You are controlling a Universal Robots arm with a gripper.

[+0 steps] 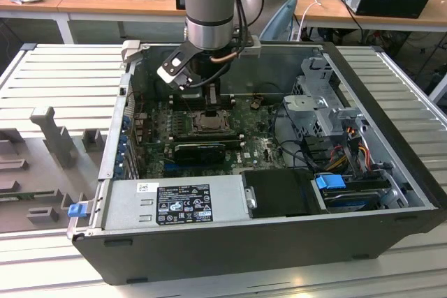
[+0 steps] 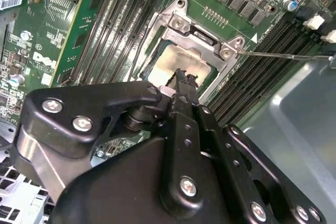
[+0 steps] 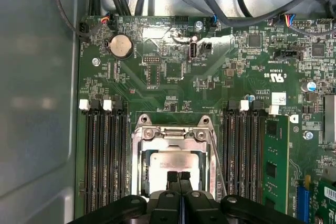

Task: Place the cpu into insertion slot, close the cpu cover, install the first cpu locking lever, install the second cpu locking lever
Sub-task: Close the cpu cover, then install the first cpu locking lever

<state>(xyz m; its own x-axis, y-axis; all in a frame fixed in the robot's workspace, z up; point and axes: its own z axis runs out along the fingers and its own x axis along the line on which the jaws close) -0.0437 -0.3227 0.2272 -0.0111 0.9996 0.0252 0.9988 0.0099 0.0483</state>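
Observation:
My gripper (image 3: pixel 178 176) hangs straight over the socket, fingers pressed together with nothing between them. The cpu (image 3: pixel 173 160) shows its pale metal face lying flat in the insertion slot (image 1: pixel 209 121). The silvery cpu cover (image 3: pixel 173 136) lies down around the chip as a frame. In the second wrist view the shut gripper (image 2: pixel 181 74) sits just above the cpu (image 2: pixel 176 59), and whether they touch I cannot tell. One thin wire locking lever (image 3: pixel 218 163) stands out at an angle beside the cover, and shows as a long lever (image 2: pixel 283 54) sticking away from the socket.
Long black memory slots (image 3: pixel 105 156) flank the socket on both sides. A green card (image 3: pixel 275 166), a coin battery (image 3: pixel 121 45) and cables (image 3: pixel 210 3) lie nearby. The grey case wall (image 3: pixel 37 103) is close. The power supply (image 1: pixel 174 204) and drive cage (image 1: pixel 321 102) crowd the case.

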